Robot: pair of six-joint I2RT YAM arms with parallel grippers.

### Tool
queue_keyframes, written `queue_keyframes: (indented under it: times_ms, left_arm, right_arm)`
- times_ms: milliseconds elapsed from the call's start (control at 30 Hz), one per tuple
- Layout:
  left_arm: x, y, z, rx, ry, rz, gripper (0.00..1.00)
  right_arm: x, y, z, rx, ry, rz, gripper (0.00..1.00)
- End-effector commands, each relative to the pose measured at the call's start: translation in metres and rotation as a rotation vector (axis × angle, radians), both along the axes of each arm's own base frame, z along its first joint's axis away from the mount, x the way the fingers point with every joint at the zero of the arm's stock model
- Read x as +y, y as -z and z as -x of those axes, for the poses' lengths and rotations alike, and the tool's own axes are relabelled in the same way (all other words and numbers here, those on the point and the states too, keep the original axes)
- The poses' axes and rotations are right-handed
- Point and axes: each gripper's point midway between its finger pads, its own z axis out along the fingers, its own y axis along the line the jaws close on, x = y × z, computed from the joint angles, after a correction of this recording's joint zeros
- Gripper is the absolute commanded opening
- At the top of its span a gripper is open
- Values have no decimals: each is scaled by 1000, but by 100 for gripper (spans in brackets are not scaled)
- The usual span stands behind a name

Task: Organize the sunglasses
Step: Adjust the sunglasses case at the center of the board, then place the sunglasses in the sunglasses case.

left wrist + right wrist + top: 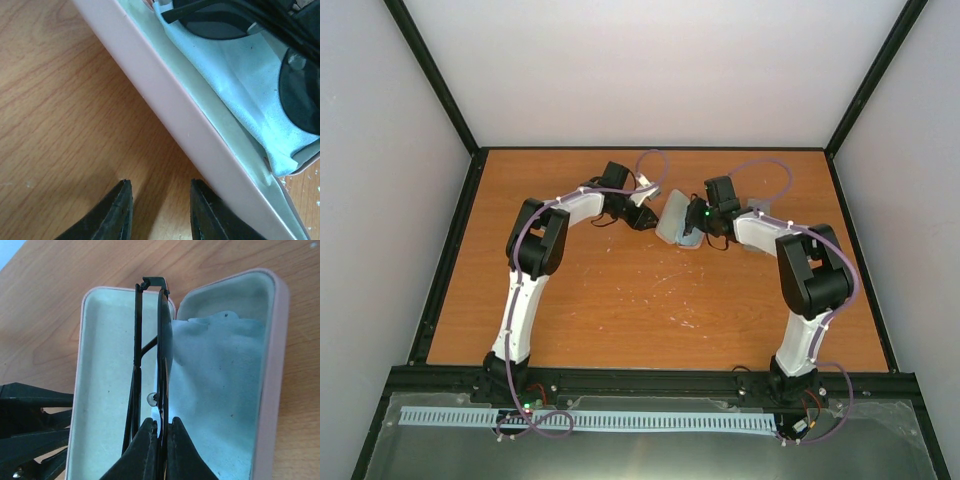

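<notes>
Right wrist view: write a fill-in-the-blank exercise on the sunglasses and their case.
1. The right end effector is shut on the ___ sunglasses.
2. The pale blue cloth lies inside the open ___ case.
3. The left end effector is open and holds ___.
Missing words: black; pink; nothing.

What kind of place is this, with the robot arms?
Probably a robot test booth, not a home: the left arm and right arm stand at a wooden table, boxed in by plain white walls and a black frame.
</notes>
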Motion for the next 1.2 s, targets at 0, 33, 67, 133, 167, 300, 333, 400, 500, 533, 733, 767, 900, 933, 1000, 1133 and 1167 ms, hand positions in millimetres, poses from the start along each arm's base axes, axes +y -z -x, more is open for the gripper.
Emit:
queue_keyframes:
  times_ms: [0, 33, 67, 133, 167, 300, 333, 400, 500, 533, 733, 767, 900, 933, 1000, 1133, 1167]
  left_arm:
    - [-5, -27, 2, -33, 7, 31, 34]
    - [-5, -27, 2, -35, 9, 32, 34]
    - [-5, -27, 3, -34, 8, 31, 34]
    - [-5, -28, 3, -36, 9, 31, 34]
    - [-4, -28, 3, -38, 9, 30, 34]
    - [-4, -28, 5, -40, 9, 31, 34]
    - [-3, -27, 5, -39, 8, 30, 34]
    - [-3, -27, 5, -39, 9, 28, 34]
    - [-3, -27, 5, -41, 7, 27, 34]
    - [-3, -26, 5, -40, 7, 28, 34]
    - [-3, -26, 6, -42, 7, 25, 34]
    - [-3, -26, 6, -43, 8, 23, 34]
    - [-2, -25, 6, -46, 8, 16, 34]
    - [-1, -25, 6, -48, 7, 15, 34]
    - [-1, -25, 7, -48, 7, 13, 34]
    - [-2, -25, 7, -55, 10, 10, 34]
    - [-2, -25, 7, -55, 11, 9, 34]
  right_arm:
    - [7, 14, -4, 4, -38, -20, 3]
    - [6, 19, -1, 23, -39, -14, 3]
    - [5, 24, 1, 43, -39, -6, 3]
    - [2, 32, 5, 76, -38, 13, 3]
    - [1, 33, 6, 86, -37, 22, 3]
    - [-6, 34, 9, 101, -18, 53, 3]
    - [-8, 34, 10, 102, -13, 62, 3]
    - [-10, 30, 10, 97, -9, 73, 3]
    - [-14, 24, 11, 80, 0, 86, 3]
    - [-15, 21, 11, 73, 3, 90, 3]
    - [-18, 32, 18, 99, 5, 96, 3]
    - [-18, 36, 20, 106, 4, 95, 3]
    - [-17, 48, 25, 145, -8, 103, 4]
    - [-18, 51, 26, 155, -10, 108, 5]
    - [-19, 55, 29, 173, -13, 121, 7]
    - [-25, 59, 34, 196, -15, 151, 8]
    - [-26, 59, 35, 199, -16, 158, 7]
